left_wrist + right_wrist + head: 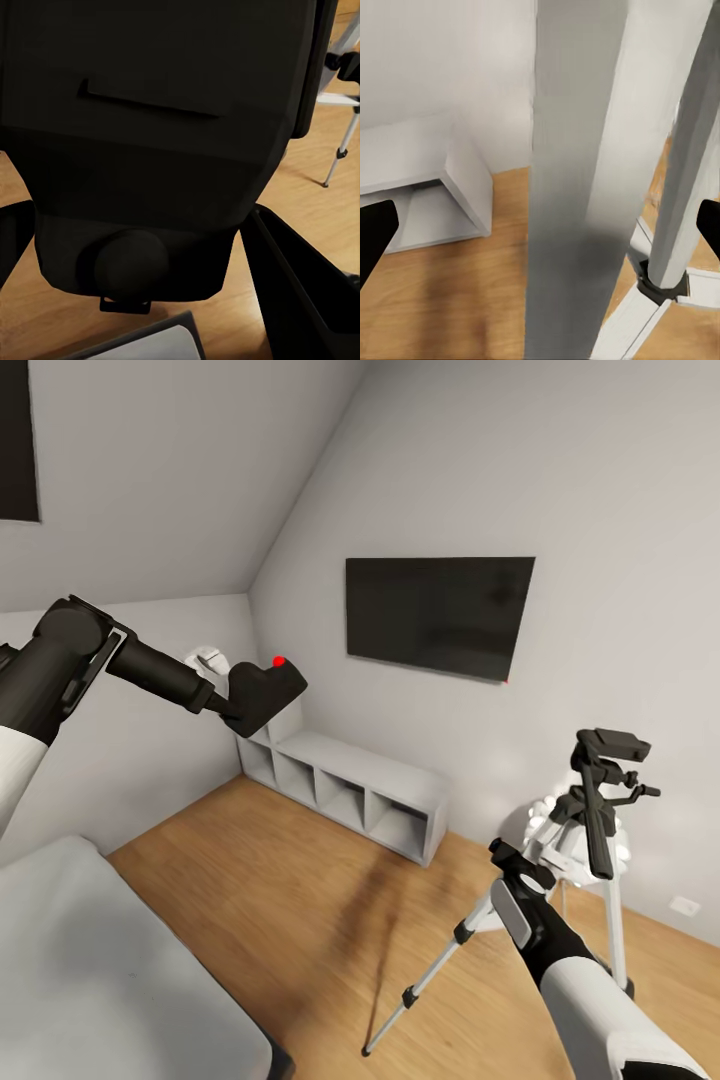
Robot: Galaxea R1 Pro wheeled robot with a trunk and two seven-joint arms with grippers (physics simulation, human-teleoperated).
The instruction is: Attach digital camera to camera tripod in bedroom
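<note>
In the bedroom, over the wooden floor [300, 890], the left arm was raised, and its gripper [228, 705] held the camera [265, 695] high in the air, in front of the corner above the grey shelf [350, 785]. The red dot on the camera's top faced up. In the left wrist view the camera body [150, 142] sat between the two fingers [300, 292], which were closed against its sides.

The tripod [590, 830] stood on the floor to the robot's right, near the wall below the TV [437, 615], its pan head bare and well apart from the camera. The right gripper [515, 860] was at the tripod's upper legs. In the right wrist view a silver leg [577, 187] stood between the two black fingertips [375, 232], which were set wide at either side; contact with the leg could not be made out. A corner of the bed [90, 970] showed low at the left.
</note>
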